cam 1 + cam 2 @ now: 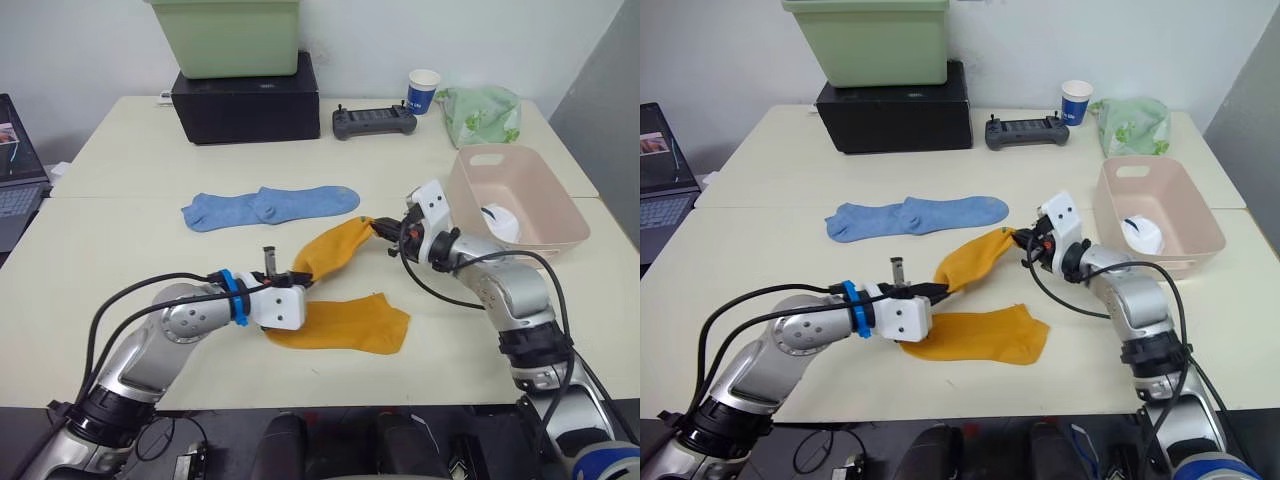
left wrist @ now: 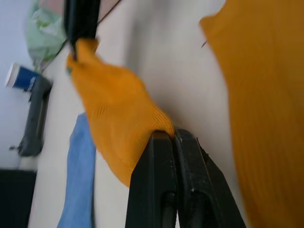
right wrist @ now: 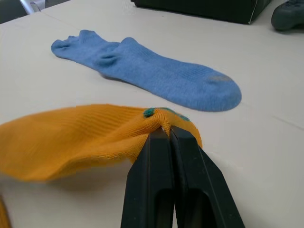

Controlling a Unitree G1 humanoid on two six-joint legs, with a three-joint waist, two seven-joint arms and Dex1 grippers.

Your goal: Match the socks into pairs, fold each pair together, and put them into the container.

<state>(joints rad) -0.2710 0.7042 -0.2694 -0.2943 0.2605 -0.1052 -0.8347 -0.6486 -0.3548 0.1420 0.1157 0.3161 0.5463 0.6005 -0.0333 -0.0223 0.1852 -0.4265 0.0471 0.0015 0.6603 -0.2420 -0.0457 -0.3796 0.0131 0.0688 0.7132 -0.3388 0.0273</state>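
A pale bench (image 1: pixel 120 170) against a white wall carries everything. I take the flat orange sock (image 1: pixel 345 325) lying near my edge of the bench as my landmark. Just above it, lifted off the surface, a second orange sock (image 1: pixel 335 248) stretches between my two pincers. My left pincer (image 1: pixel 302 277) is pressed together on its lower end, just beyond the flat sock's far-left edge. My right pincer (image 1: pixel 380 227) is pressed together on the other end, where a small green mark shows, up and to the right of the flat sock. Beyond the flat sock, farther from me, the light blue socks (image 1: pixel 270 206) lie overlapped in a line. To the right of the flat sock stands the pink container (image 1: pixel 540 205) with something white (image 1: pixel 500 222) inside it. Far behind the flat sock sit a black box (image 1: pixel 245 100) with a green tub (image 1: pixel 228 35) on top, a dark controller (image 1: pixel 374 122), a paper cup (image 1: pixel 423 90) and a green bag (image 1: pixel 482 113).
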